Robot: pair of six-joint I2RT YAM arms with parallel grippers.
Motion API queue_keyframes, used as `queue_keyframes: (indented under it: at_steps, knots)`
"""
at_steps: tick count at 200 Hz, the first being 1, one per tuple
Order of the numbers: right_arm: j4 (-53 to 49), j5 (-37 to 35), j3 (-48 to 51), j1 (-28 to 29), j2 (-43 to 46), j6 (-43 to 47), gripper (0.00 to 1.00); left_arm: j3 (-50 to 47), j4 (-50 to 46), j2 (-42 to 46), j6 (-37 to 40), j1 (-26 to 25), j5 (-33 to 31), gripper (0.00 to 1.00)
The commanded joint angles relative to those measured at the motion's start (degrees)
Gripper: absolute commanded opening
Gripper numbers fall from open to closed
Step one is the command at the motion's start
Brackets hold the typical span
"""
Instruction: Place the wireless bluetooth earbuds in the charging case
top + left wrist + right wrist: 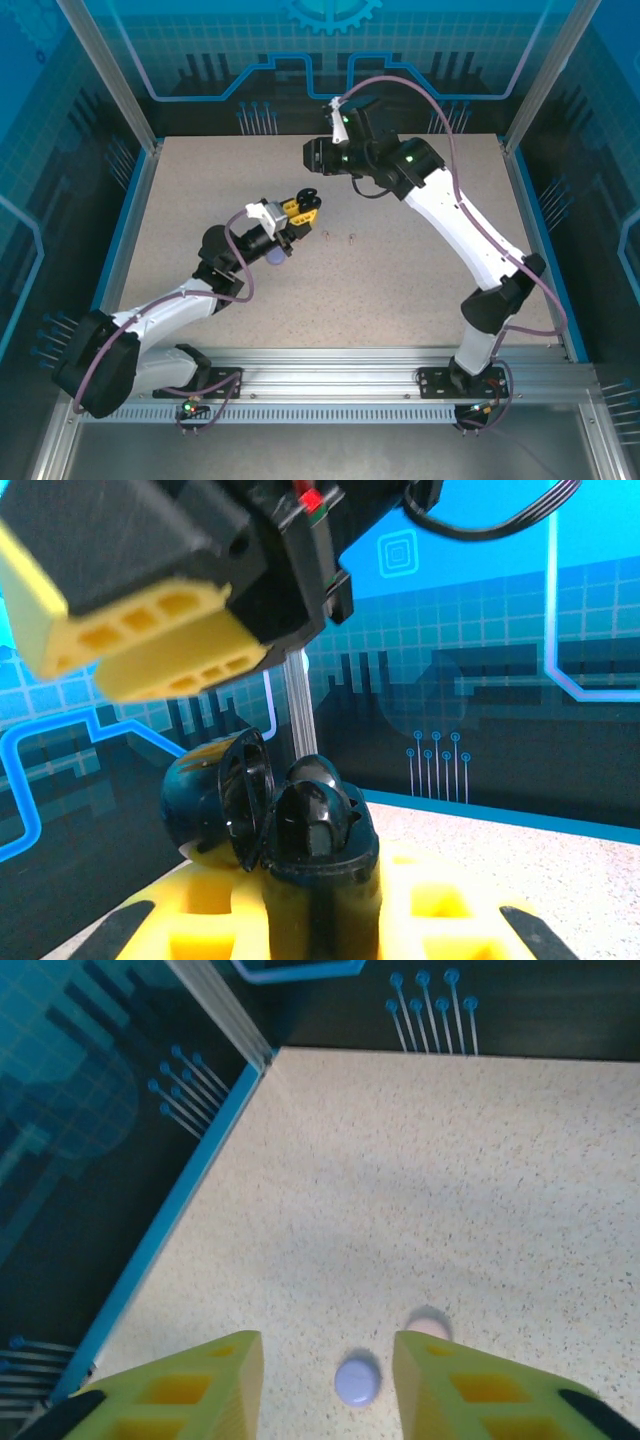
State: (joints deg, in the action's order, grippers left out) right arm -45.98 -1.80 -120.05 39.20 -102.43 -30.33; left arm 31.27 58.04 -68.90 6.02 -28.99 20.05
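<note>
My left gripper (pixel 300 208) is shut on a black charging case (pixel 320 830), held upright between its yellow fingers (pixel 200 920). The case's lid (pixel 235 795) is hinged open to the left. Glossy black shapes sit in the cavity; I cannot tell whether they are earbuds. Two tiny brownish marks show on the table just right of the left gripper. My right gripper (pixel 312 157) hovers high near the back, close above the held case (pixel 150 645). Its fingers stand apart with nothing between them (pixel 328 1380).
A round lavender case (pixel 357 1380) lies closed on the table, under the left wrist (pixel 275 258). A pale pink case (pixel 430 1325) lies beside it, half hidden by a right finger. Blue rails (pixel 125 230) and walls edge the speckled table.
</note>
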Motion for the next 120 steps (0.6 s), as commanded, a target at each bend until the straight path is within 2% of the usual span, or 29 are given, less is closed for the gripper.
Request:
queue_keyframes:
  at_steps: [1, 66, 91, 120]
  knots:
    - [-7.0, 4.8, -4.2, -0.5, -2.8, 1.8, 0.32, 2.2, 0.2, -0.3, 0.6, -0.2, 1.6, 0.0]
    - [-11.2, 7.5, -4.1, 1.8, -4.0, 4.2, 0.16, 3.6, 0.4, -1.4, 0.7, -0.2, -0.4, 0.0]
    - [-10.6, 6.0, 1.4, 3.7, 0.3, 4.4, 0.13, 3.6, 0.7, -1.5, 0.9, -0.2, -1.6, 0.0]
    - [-5.4, 3.4, 11.6, 4.7, 8.9, 1.3, 0.11, 3.2, 1.4, -1.6, 0.3, -0.2, -2.4, 0.0]
